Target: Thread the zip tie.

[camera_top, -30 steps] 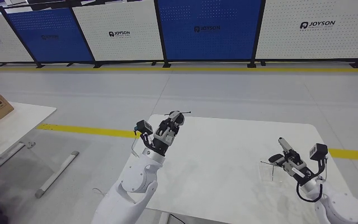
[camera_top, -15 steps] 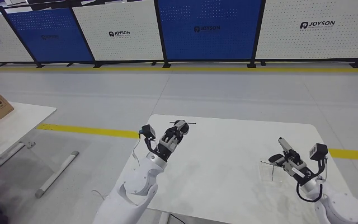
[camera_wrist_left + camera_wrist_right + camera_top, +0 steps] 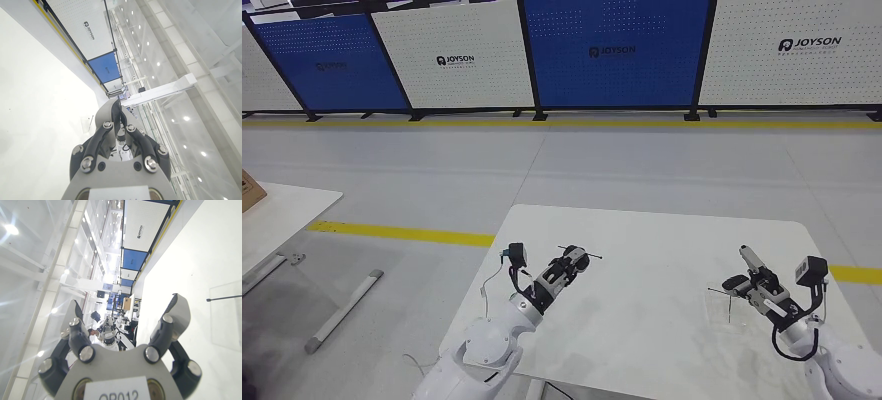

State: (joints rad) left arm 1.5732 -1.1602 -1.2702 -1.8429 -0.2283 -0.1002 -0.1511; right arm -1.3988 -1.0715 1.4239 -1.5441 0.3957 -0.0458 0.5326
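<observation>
A thin black zip tie is pinched crosswise in my left gripper, which is shut on it above the left half of the white table. In the left wrist view the pads are pressed together and the tie pokes out at their tips. A second black zip tie lies on a clear plate at the table's right side. My right gripper hovers open just beside that plate. In the right wrist view, that tie on the plate lies off to one side of the spread gripper.
The table's far edge runs in front of a floor with a yellow line. Blue and white pegboard panels stand behind it. Another white table stands at the far left.
My left arm has carried its zip tie toward the near side and slightly right, from the table's far edge to over its left half. The right arm has stayed still.
</observation>
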